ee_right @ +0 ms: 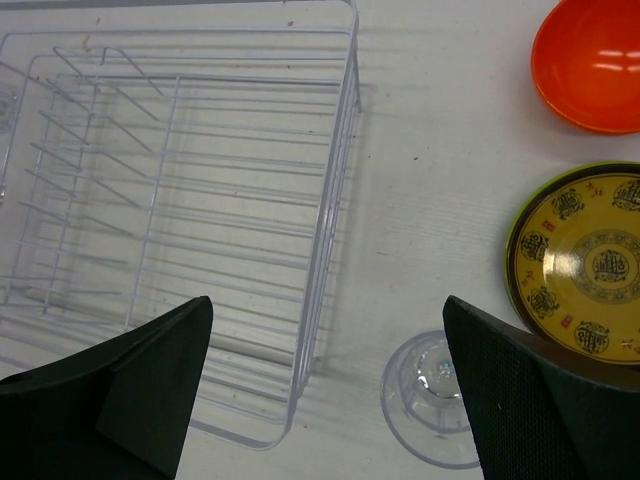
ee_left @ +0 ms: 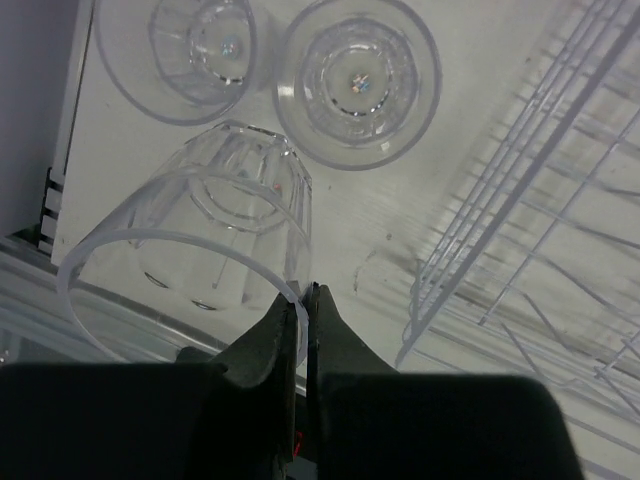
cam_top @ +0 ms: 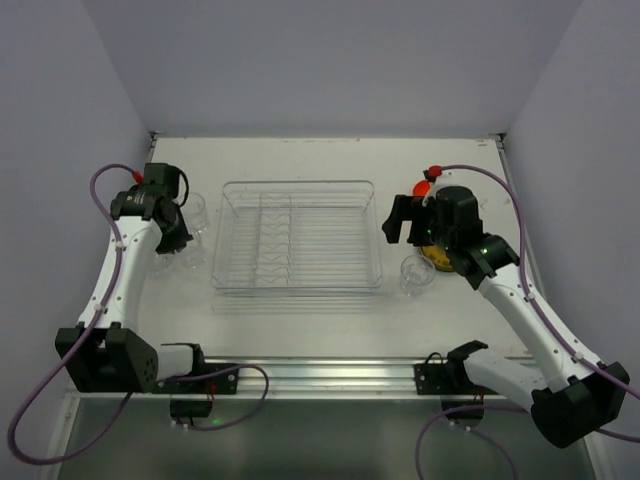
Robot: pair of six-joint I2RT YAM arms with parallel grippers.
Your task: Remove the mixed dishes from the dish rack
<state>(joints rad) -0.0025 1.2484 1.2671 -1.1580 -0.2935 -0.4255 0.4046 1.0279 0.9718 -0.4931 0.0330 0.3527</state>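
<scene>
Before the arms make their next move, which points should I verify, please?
1. Large clear plastic dish rack emptied: ok, no dish visible inside.
2. Left gripper holds clear glass cup: ok, jaws shut on its rim.
3. Held cup apart from two standing clear glass cups: cannot tell.
4. Right gripper ready: ok, jaws wide open.
5. Small orange bowl and olive plate with yellow pattern outside rack: ok.

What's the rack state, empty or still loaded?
Empty. From above and in both wrist views the rack shows only bare ribs; the cups, bowl and plate in view are outside it.
</scene>
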